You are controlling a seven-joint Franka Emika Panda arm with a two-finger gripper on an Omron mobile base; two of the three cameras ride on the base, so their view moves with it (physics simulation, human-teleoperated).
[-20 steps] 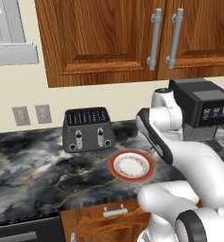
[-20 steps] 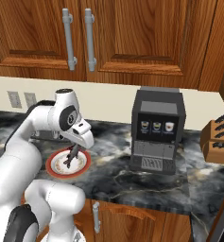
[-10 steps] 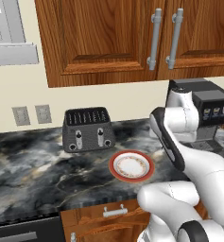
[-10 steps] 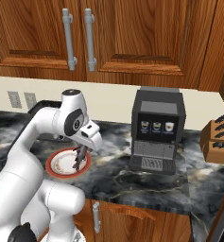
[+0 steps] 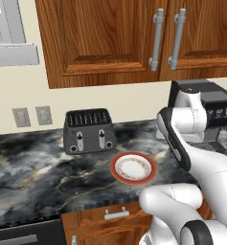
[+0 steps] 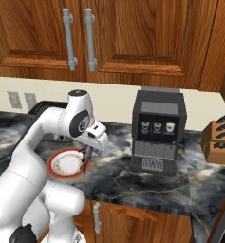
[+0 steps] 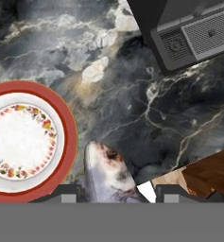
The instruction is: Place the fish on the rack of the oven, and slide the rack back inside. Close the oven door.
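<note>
I see the gripper [image 6: 86, 160] closed around the fish [image 7: 106, 175], lifted above the marble counter [image 7: 132, 104] just beside the red-rimmed plate [image 7: 26, 142]. Finger contact looks firm, though the tips are mostly hidden. Coffee machine [image 6: 159, 130] stands near.

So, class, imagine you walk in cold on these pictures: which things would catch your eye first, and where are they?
The white arm's claw hangs above the marbled counter, shut on the fish, beside the red-rimmed plate, which lies bare. Next comes the black coffee machine at the counter's right, then the dark toaster by the wall to the plate's left.
</note>
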